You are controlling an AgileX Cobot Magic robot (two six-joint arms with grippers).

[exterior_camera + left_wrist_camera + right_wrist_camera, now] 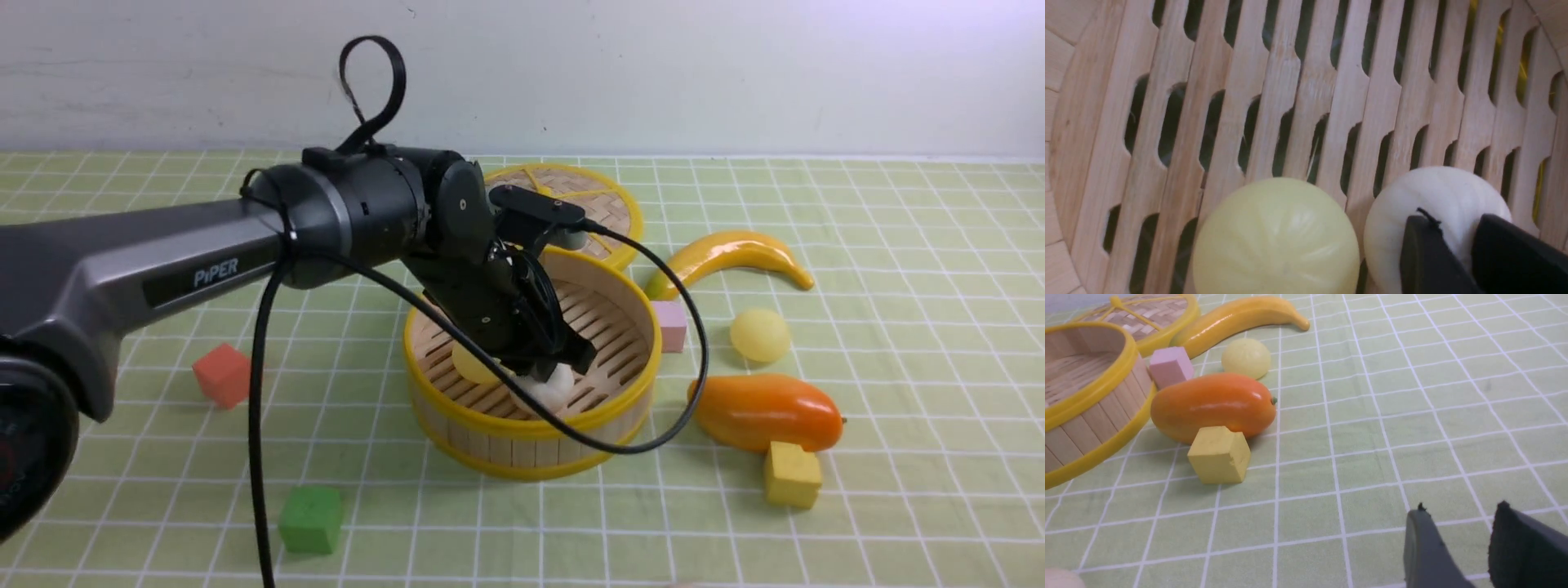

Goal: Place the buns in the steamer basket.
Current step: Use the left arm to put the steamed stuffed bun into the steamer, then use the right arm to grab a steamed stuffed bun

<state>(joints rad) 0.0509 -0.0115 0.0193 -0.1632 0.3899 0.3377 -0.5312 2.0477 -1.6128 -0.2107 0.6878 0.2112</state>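
2 buns lay just beside each other on the basket (522, 437) floor: a yellow bun (1276, 237) and a white bun (1437, 196). The left end effector (1451, 218) hung over the white one, jaws parted, apparently not gripping. 1 loose bun (760, 335) sat on the worktop (898, 506) at the basket's 3 o'clock, well apart; a 4th was not clearly in view. Roughly half seemed done. The right end effector (1459, 508) was open and empty. Green checks covered the worktop; a bare pale wall (653, 73) stood at 12 o'clock.
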